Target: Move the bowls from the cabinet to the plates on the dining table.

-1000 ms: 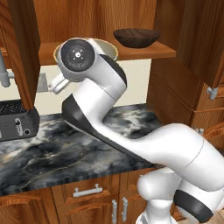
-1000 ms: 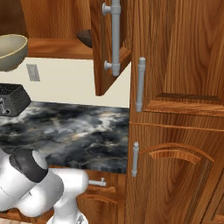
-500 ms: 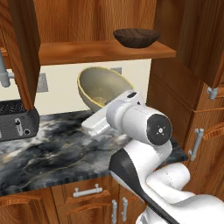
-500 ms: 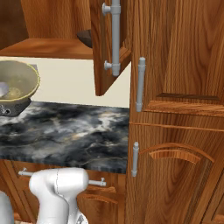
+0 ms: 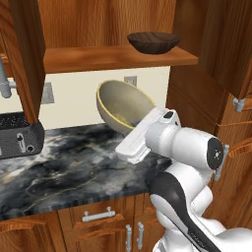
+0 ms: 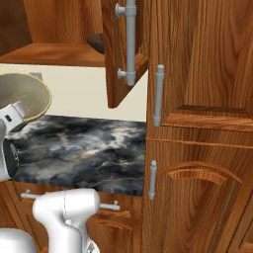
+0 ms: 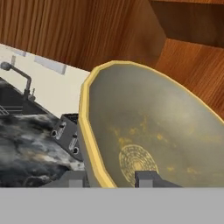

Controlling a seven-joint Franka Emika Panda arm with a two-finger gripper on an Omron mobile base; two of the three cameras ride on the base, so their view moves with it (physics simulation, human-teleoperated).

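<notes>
- Biggest thing in your shot is the cabinet (image 5: 113,54), door swung open, with the dark brown bowl (image 5: 153,42) sitting on its shelf, untouched and well apart from the arm.
- Below it runs the marble worktop (image 5: 64,167), with a dark toaster (image 5: 19,140) off at the left end. That's the kitchen counter, not the dining table.
- The pale beige bowl (image 7: 148,131) is out of the cabinet and up in the air over the worktop, tipped hard on its side so the inside faces the base cameras.
- Your claw (image 7: 111,179) is clamped on that bowl's rim, one fingertip (image 7: 148,178) inside the wall and the other outside.
- Handling guess: it looks rigid and ceramic-ish, so no give, probably a smooth glaze, and it'd likely chip if dropped. A rim pinch hangs all the weight off one edge, so it may swing or slip if you turn fast.
- For the brown one, I'd grab the rim the same way, on the side nearest the arm.
</notes>
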